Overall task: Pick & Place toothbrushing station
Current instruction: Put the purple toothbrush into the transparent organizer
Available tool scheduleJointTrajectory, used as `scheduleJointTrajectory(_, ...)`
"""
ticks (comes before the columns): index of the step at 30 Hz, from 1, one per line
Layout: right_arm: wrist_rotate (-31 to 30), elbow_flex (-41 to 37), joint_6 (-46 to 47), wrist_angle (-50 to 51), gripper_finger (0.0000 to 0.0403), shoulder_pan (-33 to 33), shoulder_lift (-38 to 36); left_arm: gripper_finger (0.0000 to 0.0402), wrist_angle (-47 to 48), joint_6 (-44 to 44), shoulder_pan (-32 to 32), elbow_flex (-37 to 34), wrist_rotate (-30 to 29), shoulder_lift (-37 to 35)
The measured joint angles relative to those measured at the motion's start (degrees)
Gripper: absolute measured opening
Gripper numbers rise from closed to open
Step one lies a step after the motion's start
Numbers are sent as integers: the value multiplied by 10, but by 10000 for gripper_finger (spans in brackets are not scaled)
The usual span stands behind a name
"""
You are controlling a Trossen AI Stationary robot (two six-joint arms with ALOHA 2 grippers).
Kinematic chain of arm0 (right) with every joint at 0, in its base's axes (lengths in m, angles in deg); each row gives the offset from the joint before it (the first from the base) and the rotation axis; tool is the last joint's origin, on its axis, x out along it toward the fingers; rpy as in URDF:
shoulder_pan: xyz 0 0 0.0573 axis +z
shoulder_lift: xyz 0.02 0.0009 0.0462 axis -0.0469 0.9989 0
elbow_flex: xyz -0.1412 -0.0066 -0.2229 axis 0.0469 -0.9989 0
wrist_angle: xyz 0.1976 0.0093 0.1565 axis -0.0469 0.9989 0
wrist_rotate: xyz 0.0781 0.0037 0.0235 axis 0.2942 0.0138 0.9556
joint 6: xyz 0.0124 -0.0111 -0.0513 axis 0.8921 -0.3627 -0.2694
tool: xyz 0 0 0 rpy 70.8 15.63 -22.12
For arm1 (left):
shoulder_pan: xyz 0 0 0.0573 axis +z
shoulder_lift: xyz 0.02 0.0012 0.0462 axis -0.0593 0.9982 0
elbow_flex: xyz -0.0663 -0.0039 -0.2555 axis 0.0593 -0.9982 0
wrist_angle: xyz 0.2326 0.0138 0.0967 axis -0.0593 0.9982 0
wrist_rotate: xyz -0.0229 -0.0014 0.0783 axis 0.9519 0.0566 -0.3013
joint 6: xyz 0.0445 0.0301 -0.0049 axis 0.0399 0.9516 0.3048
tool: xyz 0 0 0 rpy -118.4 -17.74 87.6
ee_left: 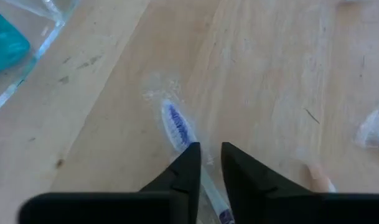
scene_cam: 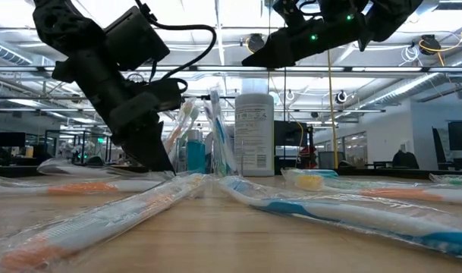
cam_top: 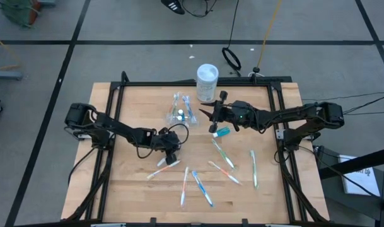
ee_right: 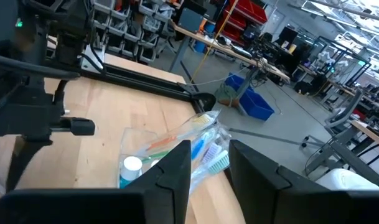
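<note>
A clear plastic cup [cam_top: 179, 115] stands on the table at mid-far and holds a few wrapped toothbrushes and a blue toothpaste tube; it also shows in the right wrist view [ee_right: 139, 155]. My left gripper [cam_top: 171, 153] is down at the table, closing on a wrapped toothbrush [ee_left: 177, 127] with blue bristles. My right gripper [cam_top: 209, 121] is open and empty, raised above the table just right of the cup. A blue toothpaste tube [cam_top: 222, 132] lies below it. Several wrapped toothbrushes [cam_top: 223, 154] lie loose on the near half. My left gripper is about to pinch the toothbrush's handle [ee_left: 206, 182] just behind the bristle head, between its two fingers. The fingers come from above, slanting down, and lie across the handle. The toothbrush lies flat on the table in its clear wrapper.
A tall white cylindrical container [cam_top: 207, 81] with a pale lid stands at the far edge behind the cup. A white and orange toothbrush [cam_top: 161, 170] lies just near of my left gripper. A black frame [cam_top: 179, 84] runs along the table's far and side edges.
</note>
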Motion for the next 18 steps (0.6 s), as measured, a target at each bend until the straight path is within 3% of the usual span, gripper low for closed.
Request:
scheduleJointTrajectory(5,0,0,2,0,100,2,0,6,-1,38,0,-1,2,-9)
scheduleJointTrajectory(10,0,0,9,9,100,10,0,8,12,70,-10,-2,-9,-42)
scheduleJointTrajectory(18,1,0,46,17,100,17,0,3,50,88,-46,-1,-97,-139)
